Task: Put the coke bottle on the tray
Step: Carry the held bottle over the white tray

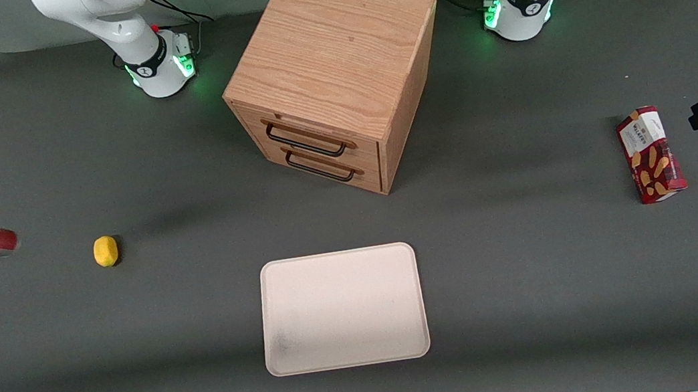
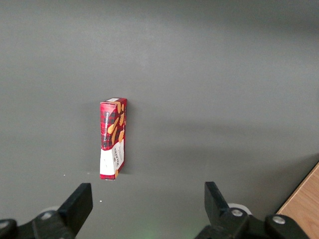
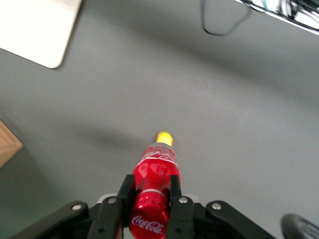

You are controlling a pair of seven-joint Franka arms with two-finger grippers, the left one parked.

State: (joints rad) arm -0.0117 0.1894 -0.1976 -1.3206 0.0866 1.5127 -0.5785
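My gripper [image 3: 148, 196] is clamped on the coke bottle [image 3: 153, 189], lifted at my end of the desk [image 1: 535, 279]; the tray [image 1: 342, 308] lies toward the parked arm's end

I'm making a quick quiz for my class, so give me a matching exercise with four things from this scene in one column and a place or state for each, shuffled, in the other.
Things:
1. coke bottle
2. tray
3. yellow fruit
4. snack box

Places or states:
A. toward the parked arm's end of the table
B. nearer the front camera than the wooden drawer cabinet, nothing on it
C. gripped in the pincer, lifted at the working arm's end
D. alone on the table between bottle and tray

Pairs: 1-C, 2-B, 3-D, 4-A
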